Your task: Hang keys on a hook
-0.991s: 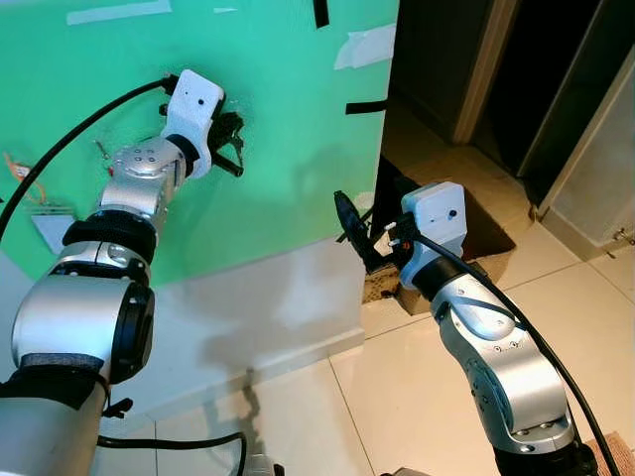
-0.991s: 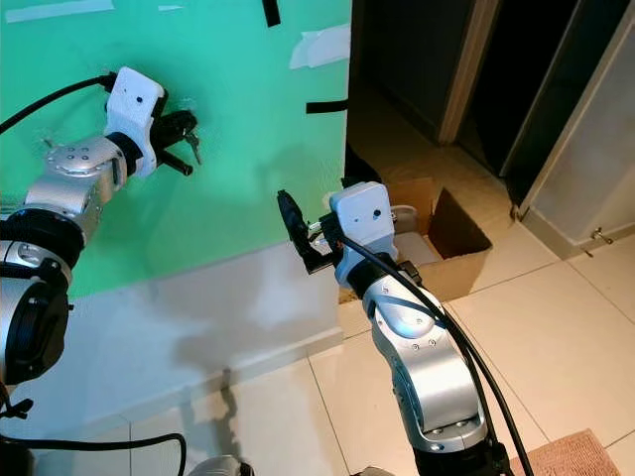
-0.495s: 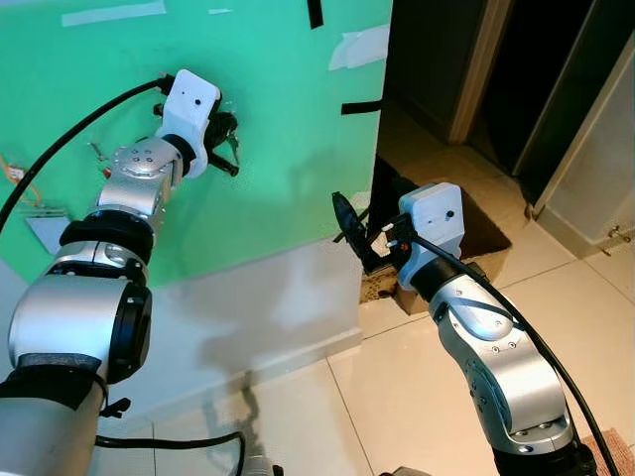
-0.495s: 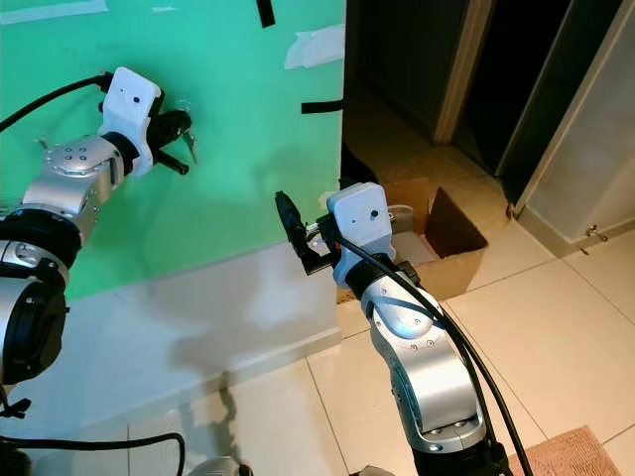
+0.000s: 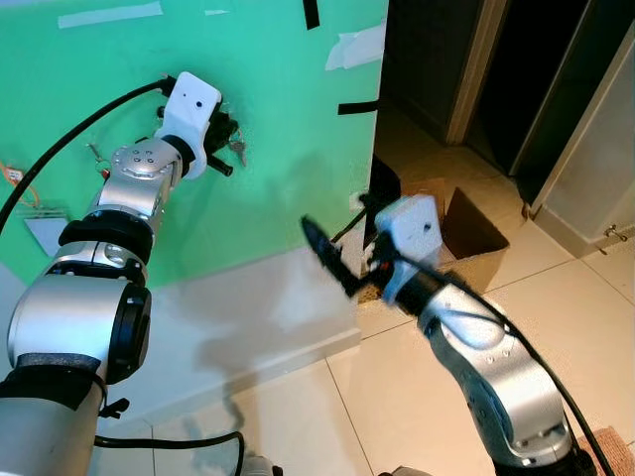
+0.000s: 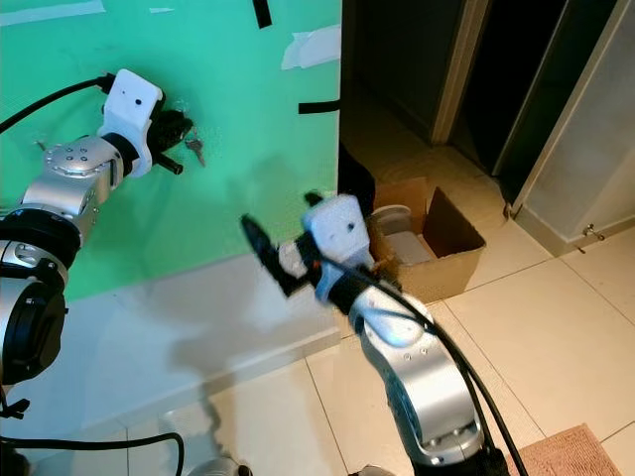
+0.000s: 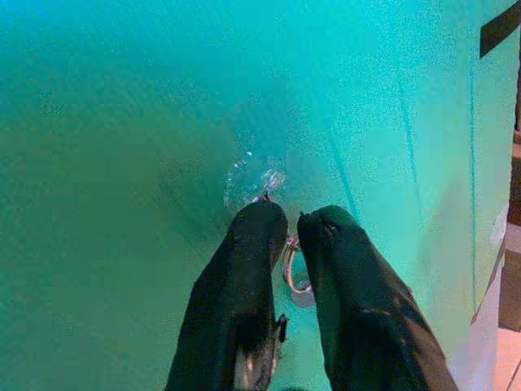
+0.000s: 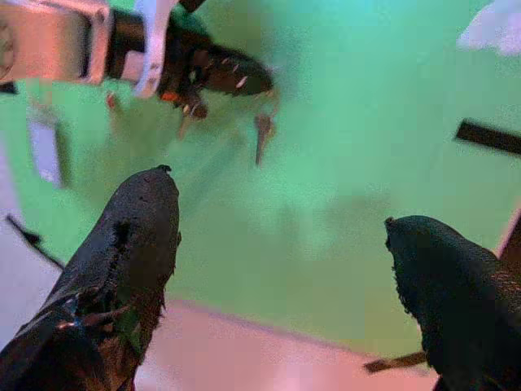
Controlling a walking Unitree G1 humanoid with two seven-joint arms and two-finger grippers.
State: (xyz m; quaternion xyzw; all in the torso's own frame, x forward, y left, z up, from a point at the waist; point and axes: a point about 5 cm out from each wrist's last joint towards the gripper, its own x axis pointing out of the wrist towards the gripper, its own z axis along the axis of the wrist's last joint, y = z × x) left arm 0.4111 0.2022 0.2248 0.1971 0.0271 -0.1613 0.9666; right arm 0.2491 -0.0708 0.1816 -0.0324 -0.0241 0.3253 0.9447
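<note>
The right gripper (image 8: 281, 236) is spreading its two black fingers (image 8: 138, 236) wide before the flat green wall (image 8: 326, 163), against which the left gripper (image 8: 236, 77) is pressing, a small metal key (image 8: 262, 134) dangling just beneath.

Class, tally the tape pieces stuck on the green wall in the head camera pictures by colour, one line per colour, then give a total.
Black tape pieces: 2
White tape pieces: 3
Total: 5
</note>
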